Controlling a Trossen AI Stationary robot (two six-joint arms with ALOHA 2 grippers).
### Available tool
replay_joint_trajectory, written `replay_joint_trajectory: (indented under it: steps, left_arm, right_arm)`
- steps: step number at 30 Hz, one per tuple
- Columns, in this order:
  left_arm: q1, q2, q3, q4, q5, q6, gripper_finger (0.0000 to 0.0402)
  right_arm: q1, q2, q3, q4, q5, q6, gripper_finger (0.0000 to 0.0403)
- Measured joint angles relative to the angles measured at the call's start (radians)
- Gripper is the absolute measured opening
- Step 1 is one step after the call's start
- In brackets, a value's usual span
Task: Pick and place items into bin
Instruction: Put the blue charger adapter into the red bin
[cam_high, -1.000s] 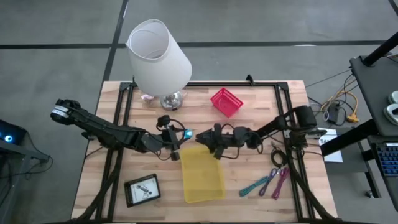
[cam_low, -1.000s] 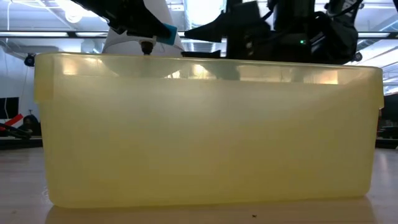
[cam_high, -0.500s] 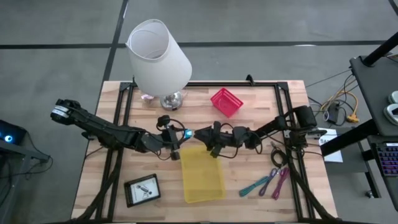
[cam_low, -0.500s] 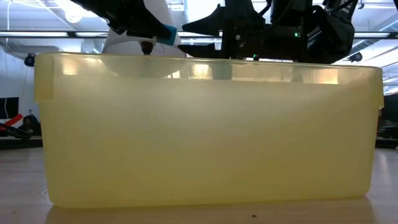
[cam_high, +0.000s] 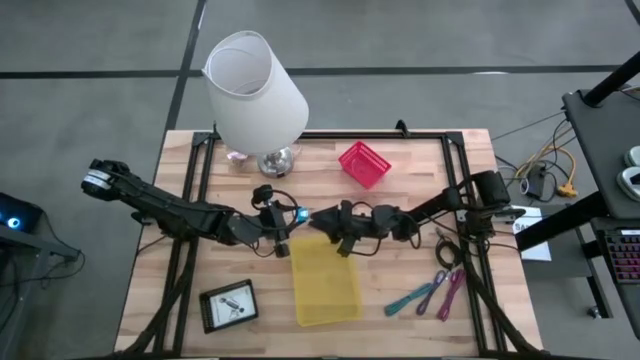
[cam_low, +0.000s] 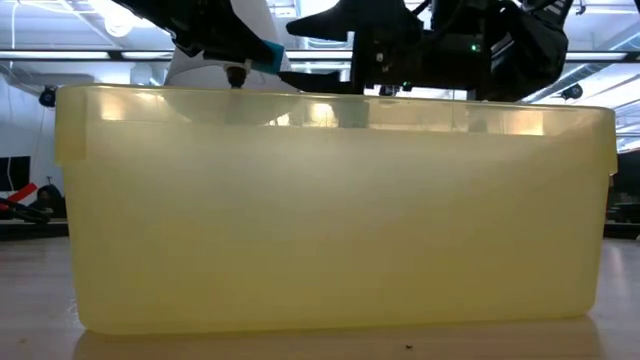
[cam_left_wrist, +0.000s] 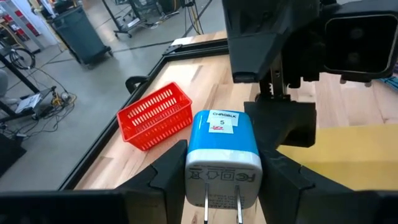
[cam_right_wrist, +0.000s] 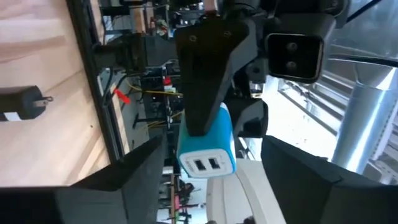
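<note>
Blue-and-white charger (cam_left_wrist: 222, 152) sits clamped in the left end effector (cam_left_wrist: 221, 177), above the yellow bin (cam_high: 325, 280).

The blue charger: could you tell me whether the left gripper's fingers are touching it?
Touching. In the left wrist view the left gripper clamps the charger, a finger pressed against each side.

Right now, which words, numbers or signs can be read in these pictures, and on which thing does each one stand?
"5": white label on the blue and white charger, held in the left gripper jaws.
"CHRGBLK": above the 5. A red mark below it: too blurred to read.
Moulded marks on the charger's prong face: too small to read.
Card markings: too small.
</note>
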Motion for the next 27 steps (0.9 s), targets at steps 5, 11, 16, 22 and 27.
replay_joint_trajectory:
  steps: [5,11,16,22,27]
  left_arm:
    - [0.000,0.000,0.000,0.000,0.003,0.000,0.0135]
    - [0.000,0.000,0.000,0.000,0.031,0.000,0.0135]
    - [0.000,0.000,0.000,0.000,0.067,0.000,0.0135]
    - [0.000,0.000,0.000,0.000,0.066,0.001,0.0135]
    - [0.000,0.000,0.000,0.002,0.070,0.000,0.0135]
  right_arm:
    - [0.001,0.000,0.042,-0.046,-0.005,0.014,0.0276]
    - [-0.001,0.000,0.104,-0.170,-0.005,0.014,0.0265]
    - [-0.001,0.000,0.137,-0.251,0.028,0.014,0.0242]
    - [-0.001,0.000,0.145,-0.252,0.103,0.015,0.0206]
    - [0.006,0.000,0.140,-0.254,0.104,0.018,0.0179]
